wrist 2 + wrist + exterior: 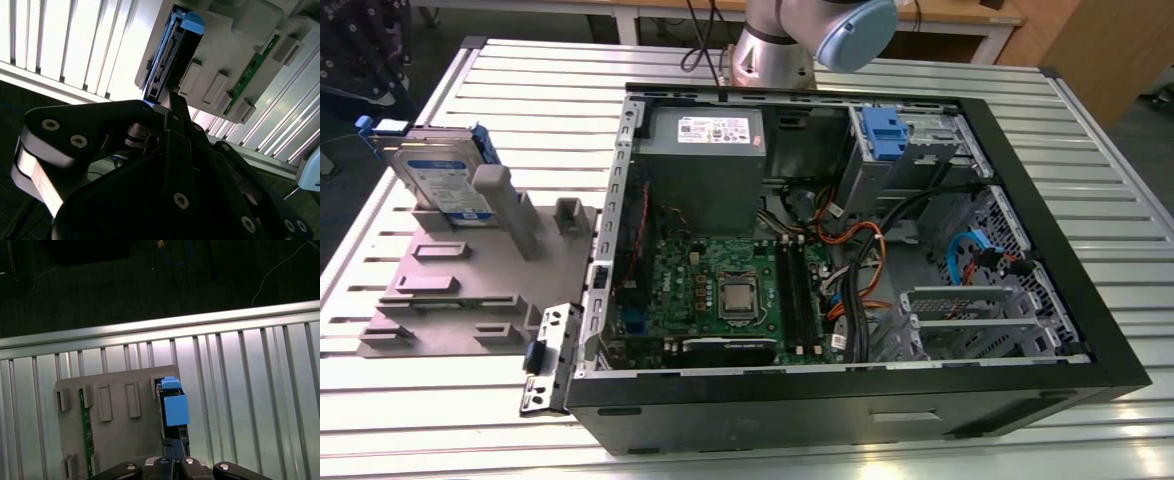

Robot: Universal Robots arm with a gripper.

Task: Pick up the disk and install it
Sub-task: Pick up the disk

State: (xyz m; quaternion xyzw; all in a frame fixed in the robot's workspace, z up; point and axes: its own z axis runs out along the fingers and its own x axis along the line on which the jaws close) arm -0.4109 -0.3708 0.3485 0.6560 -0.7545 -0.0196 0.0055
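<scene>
The disk (447, 180) stands on edge in a slot of a grey holder plate (454, 290) on the table, at the exterior view's left of the open computer case (854, 390). Its label faces the camera and blue rails run along its edges. Both wrist views look at the disk (175, 410) (167, 55) edge-on, its blue rail end toward the camera. My gripper (175, 452) (172, 102) hovers some way off from the disk, in line with it. The fingers are shut together with nothing between them.
The case lies open on the slatted metal table (1067, 120), showing a motherboard, a grey power-supply box (700, 150), a blue-latched bay (886, 135) and loose cables. A green circuit board (86, 425) also sits in the holder plate. The arm's base stands behind the case.
</scene>
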